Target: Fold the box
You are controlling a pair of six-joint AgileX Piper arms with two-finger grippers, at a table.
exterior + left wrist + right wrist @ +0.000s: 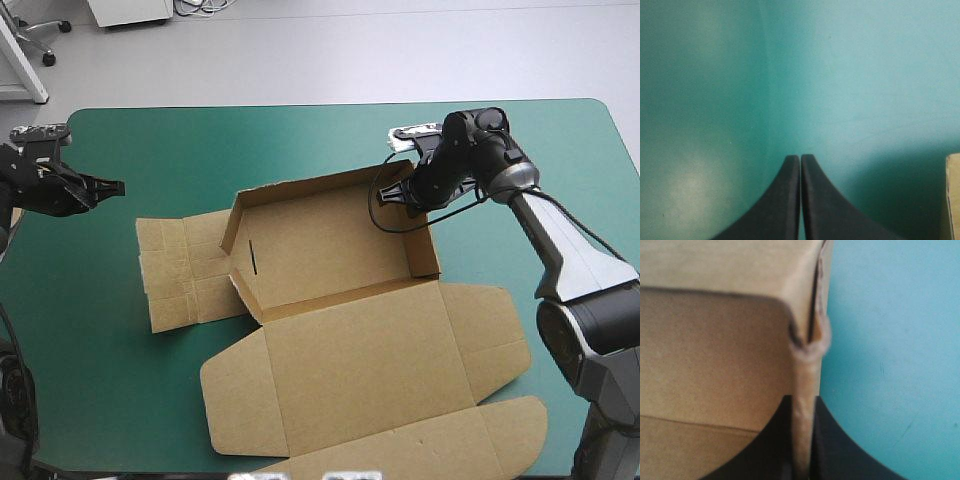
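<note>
The box [330,250] is lying about the middle of the table [150,140] as a half-made tray. Its far wall [320,186] and right wall [424,245] are standing, while its lid [370,365] and left-end flaps [185,270] are lying flat. The right claw [408,197] is pinching the right wall close to the box's far right corner, its fingers all but closed on the board. The left claw [112,186] is pressed closed on nothing and is hovering off the box's left end, well clear of the flaps.

The step in hand looks like seating that right wall. It would go best by pressing the doubled board straight down, square to the far wall, with a light grip so the edge is not crushed further. The box is sitting loose, so it may slide under the push. A steadying touch from the left claw would help.

The right wrist view is showing what the arm is hiding from above — the wall is two layers with a slit between them, and its edge is crumpled at the corner. Only the high view is showing the flat lid and flaps. The left wrist view is giving just bare teal-green table and a sliver of brown board to one side.
</note>
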